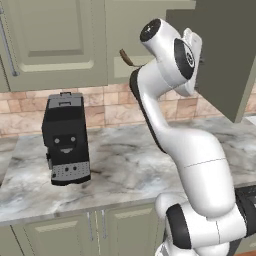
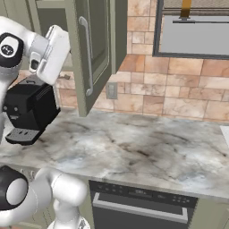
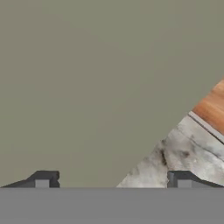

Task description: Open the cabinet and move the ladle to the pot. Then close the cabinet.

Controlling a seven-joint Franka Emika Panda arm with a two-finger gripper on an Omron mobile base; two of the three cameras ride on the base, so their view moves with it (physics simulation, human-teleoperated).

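coffee machine point(image 1: 66, 139) on counter point(image 1: 130, 165), below cabinet point(image 2: 91, 49).

The arm point(image 1: 195, 165) is glossy white with rounded links, black joint bands, and dark finger tips point(image 3: 43, 178).

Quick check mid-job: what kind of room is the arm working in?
A home kitchen, by the look of it: sage-green wall cabinet with its door swung open, marble-look counter with a black coffee machine, and a brick-tile backsplash.
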